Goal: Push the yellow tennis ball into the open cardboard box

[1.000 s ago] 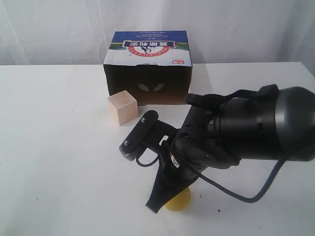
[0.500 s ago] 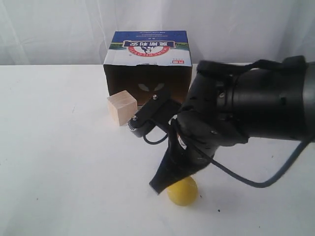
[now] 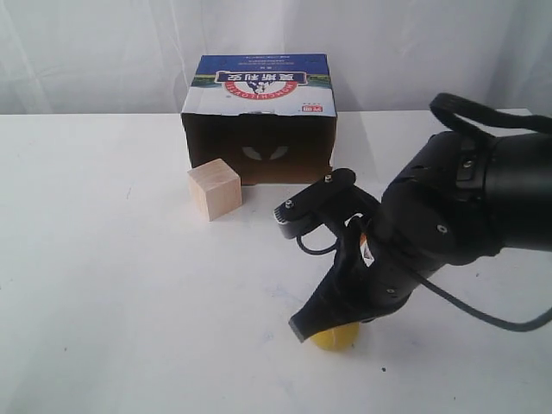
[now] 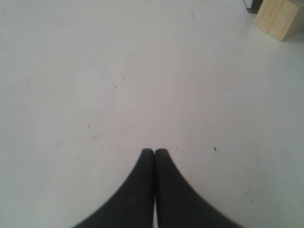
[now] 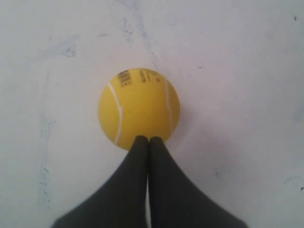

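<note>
The yellow tennis ball [image 3: 337,339] lies on the white table near the front, well short of the open cardboard box [image 3: 259,116], whose dark opening faces the front. My right gripper [image 3: 304,329] is shut, with its tip just above the ball and covering part of it. In the right wrist view the ball [image 5: 139,106] sits just beyond the closed fingertips of the right gripper [image 5: 147,139]. The left gripper [image 4: 154,152] is shut over bare table and holds nothing; it does not show in the exterior view.
A pale wooden cube [image 3: 215,190] stands just in front of the box's left corner; it also shows in the left wrist view [image 4: 280,17]. The bulky black right arm [image 3: 457,207] hangs over the right half of the table [image 3: 103,285]. A white curtain hangs behind.
The right arm has swung to the right, its tip staying at the ball. The ball has shifted slightly to the right. Box and cube have not moved.
</note>
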Controlling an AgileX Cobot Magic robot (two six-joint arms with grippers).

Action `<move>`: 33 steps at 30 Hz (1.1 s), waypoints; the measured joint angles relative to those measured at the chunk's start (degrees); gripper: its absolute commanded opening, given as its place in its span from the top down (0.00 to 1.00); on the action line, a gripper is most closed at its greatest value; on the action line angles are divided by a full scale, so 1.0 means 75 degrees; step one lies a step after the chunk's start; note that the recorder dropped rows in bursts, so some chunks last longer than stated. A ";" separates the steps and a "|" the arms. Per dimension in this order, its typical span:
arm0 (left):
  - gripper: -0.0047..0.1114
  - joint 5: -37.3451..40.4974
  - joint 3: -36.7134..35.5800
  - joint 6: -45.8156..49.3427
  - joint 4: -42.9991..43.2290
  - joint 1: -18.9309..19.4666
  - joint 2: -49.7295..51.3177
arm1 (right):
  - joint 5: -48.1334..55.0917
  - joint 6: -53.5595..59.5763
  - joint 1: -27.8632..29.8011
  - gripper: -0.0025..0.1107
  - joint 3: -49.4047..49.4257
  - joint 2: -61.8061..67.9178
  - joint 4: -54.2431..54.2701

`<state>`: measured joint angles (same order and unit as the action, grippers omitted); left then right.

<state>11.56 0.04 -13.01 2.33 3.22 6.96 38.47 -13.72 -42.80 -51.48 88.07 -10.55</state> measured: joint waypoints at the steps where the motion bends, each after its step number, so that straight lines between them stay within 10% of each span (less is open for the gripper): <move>1: 0.96 0.0000 0.0000 0.0000 0.0000 0.0000 0.0000 | -0.0075 0.0000 0.0073 0.98 0.0000 0.0033 -0.0016; 33: 0.96 0.0000 0.0000 0.0000 0.0000 0.0000 0.0000 | -0.2598 0.0583 0.0245 0.98 -0.0049 0.1133 -0.0576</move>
<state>11.56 0.04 -13.01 2.33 3.22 6.96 18.98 -9.35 -40.96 -51.85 96.57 -14.87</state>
